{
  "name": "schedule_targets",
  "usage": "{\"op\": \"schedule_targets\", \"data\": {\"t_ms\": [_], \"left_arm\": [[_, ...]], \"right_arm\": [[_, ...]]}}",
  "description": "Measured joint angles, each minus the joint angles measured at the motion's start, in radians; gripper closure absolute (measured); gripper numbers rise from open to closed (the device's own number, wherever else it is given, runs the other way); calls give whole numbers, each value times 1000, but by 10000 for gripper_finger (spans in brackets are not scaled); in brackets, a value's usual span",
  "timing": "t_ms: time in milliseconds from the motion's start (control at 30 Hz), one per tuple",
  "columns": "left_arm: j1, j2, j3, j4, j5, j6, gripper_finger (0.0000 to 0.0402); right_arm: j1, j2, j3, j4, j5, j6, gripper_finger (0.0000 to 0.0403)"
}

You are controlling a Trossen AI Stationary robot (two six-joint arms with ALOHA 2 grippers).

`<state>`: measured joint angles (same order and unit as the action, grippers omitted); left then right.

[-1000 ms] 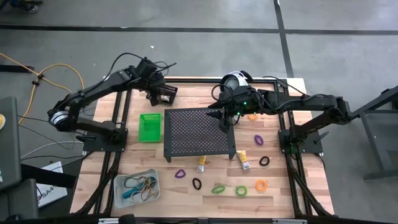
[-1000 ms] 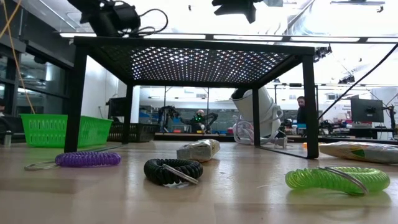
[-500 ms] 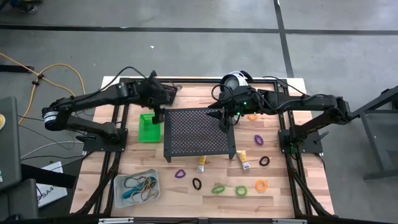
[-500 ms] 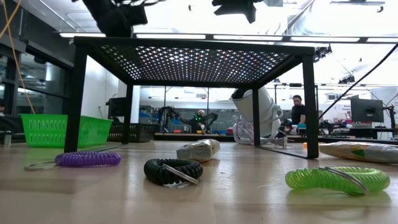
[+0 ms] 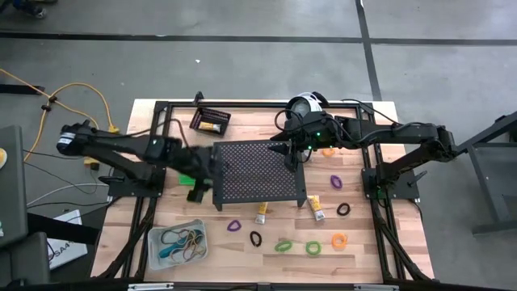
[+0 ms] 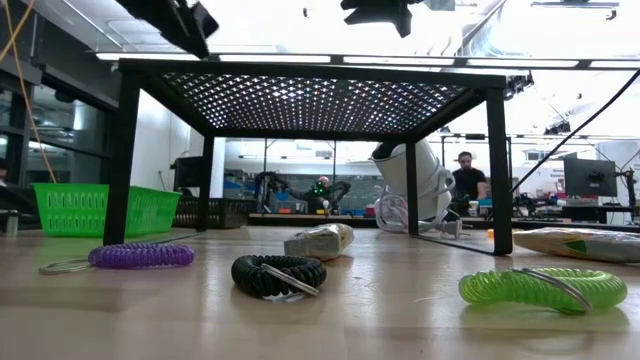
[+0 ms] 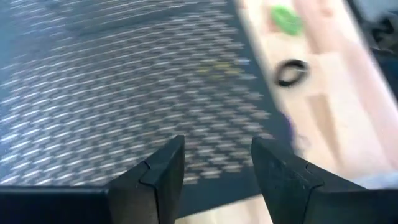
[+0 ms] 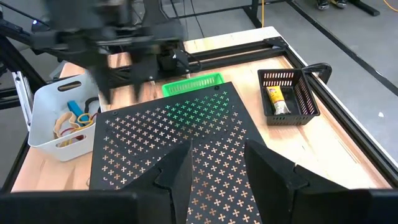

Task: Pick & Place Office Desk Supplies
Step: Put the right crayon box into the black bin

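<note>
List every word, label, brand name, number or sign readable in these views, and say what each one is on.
None can be read.
Yellow tube in the black bin: has printing, too small to read.
Yellow tubes on the table by the black stand: markings too small to read.
Crumpled tube in the low view: no legible lettering.
Clear bin, green bin: no visible label.

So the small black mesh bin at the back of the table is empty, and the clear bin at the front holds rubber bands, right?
Not quite. The small black mesh bin at the back is not empty: the right wrist view shows a small yellow tube lying inside it. The rest holds: the clear bin at the front does hold rubber bands, as the high view shows.
</note>
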<state>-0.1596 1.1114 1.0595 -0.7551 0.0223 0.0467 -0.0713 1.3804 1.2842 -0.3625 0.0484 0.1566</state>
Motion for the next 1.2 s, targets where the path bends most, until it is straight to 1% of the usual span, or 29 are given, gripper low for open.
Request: {"op": "schedule_targets", "data": {"t_ms": [133,233,367,1200], "left_arm": [[-108,0,0,24,-8,-3,224],[-168,0,0,70,-60,-3,224],[-211,0,0,119,-119,-3,224],[-218,1,0,129,-129,-2,224]], "right_arm": [[0,0,0,0,0,0,268],[0,0,0,0,0,0,268],[0,0,0,0,0,0,268],[0,0,0,0,0,0,268]]}}
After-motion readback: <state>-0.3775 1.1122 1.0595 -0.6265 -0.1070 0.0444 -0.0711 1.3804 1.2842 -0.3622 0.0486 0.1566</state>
